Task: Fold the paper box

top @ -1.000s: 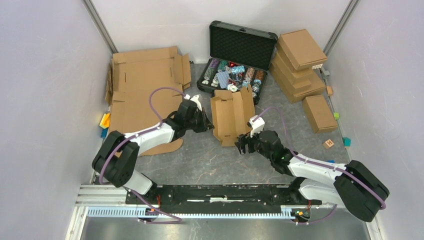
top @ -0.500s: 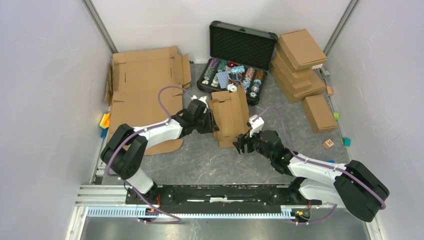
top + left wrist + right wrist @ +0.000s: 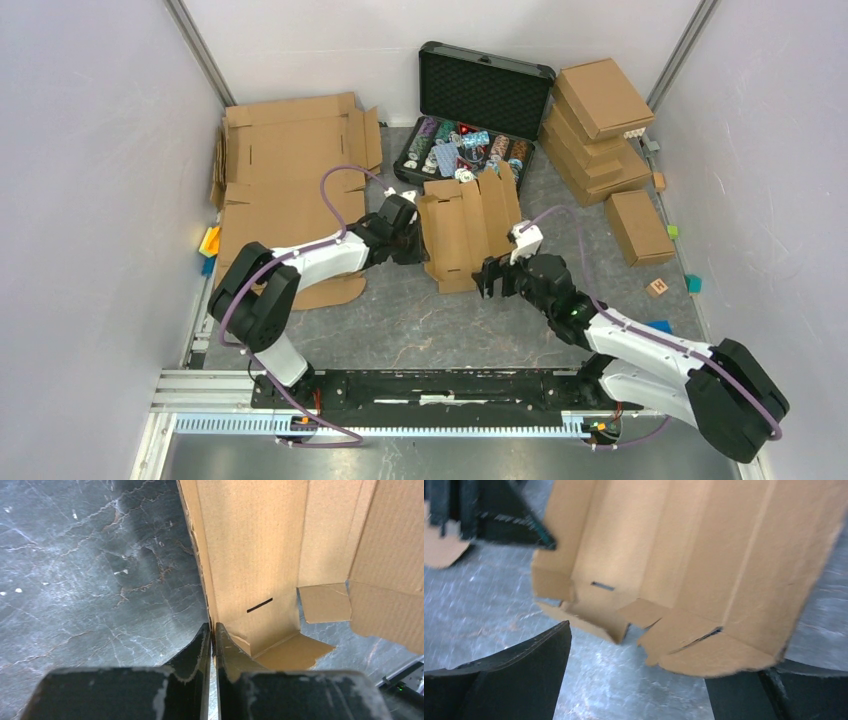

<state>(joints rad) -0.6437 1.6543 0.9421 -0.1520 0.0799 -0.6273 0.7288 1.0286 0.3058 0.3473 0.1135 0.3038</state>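
The paper box (image 3: pixel 470 232) lies half-unfolded on the grey table in front of the black case, its panels spread and its left wall raised. My left gripper (image 3: pixel 415 243) is shut on that left wall; in the left wrist view the cardboard edge (image 3: pixel 205 580) runs down between the closed fingertips of the left gripper (image 3: pixel 212 628). My right gripper (image 3: pixel 490 280) stands wide open at the box's near right corner. In the right wrist view the box's near flaps (image 3: pixel 704 650) hang over the gap of the right gripper (image 3: pixel 656 675), touching neither finger that I can see.
A black case (image 3: pixel 485 75) with poker chips stands open behind the box. Folded boxes (image 3: pixel 600 120) are stacked at the back right, with one more (image 3: pixel 638 228) beside them. Large flat cardboard sheets (image 3: pixel 290 170) lie on the left. Small coloured blocks (image 3: pixel 209 243) and a wooden block (image 3: pixel 657 288) sit near the walls.
The box's right panels have swung out but still stand raised. My left gripper stayed shut on the left wall. My right gripper moved up and opened wider.
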